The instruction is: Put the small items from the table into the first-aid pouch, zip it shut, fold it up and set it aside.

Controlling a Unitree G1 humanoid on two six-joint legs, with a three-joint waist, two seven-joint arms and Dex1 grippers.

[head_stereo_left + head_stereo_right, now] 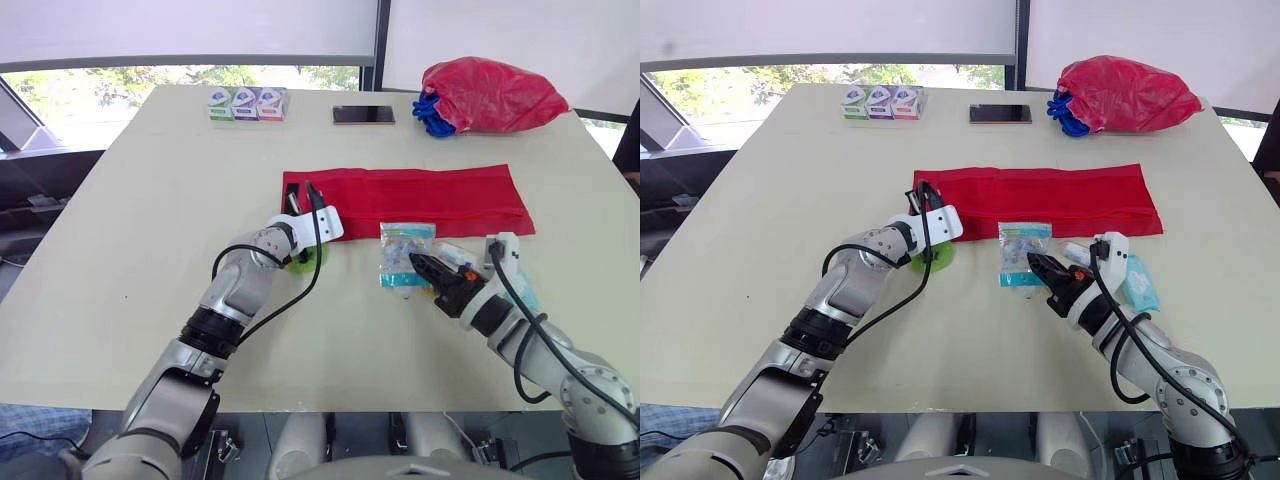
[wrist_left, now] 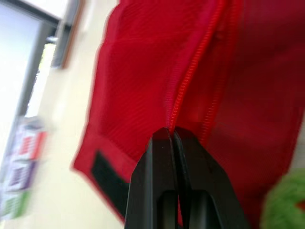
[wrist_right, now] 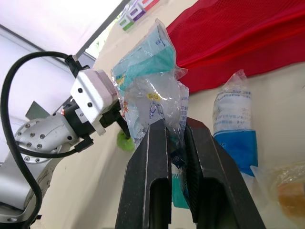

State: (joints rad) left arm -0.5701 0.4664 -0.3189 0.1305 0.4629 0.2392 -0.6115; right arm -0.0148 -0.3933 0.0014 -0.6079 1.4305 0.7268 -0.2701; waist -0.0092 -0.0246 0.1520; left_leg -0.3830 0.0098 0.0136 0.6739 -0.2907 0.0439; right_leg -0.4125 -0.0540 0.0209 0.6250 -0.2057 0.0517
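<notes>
Right gripper (image 1: 418,263) is pinching the clear packet (image 1: 404,247) narrowly; carry it flat toward 10 o'clock, where the left gripper (image 1: 303,190) is clamping the zip edge of the red pouch (image 1: 430,196).

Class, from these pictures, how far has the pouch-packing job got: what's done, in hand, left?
Done: nothing visibly packed; the pouch lies flat, unfolded. In hand: the left tool pinches its zip edge; the right tool grips a clear packet. Left: pack that, the blue sachet and green item, then zip, fold, set aside.
</notes>
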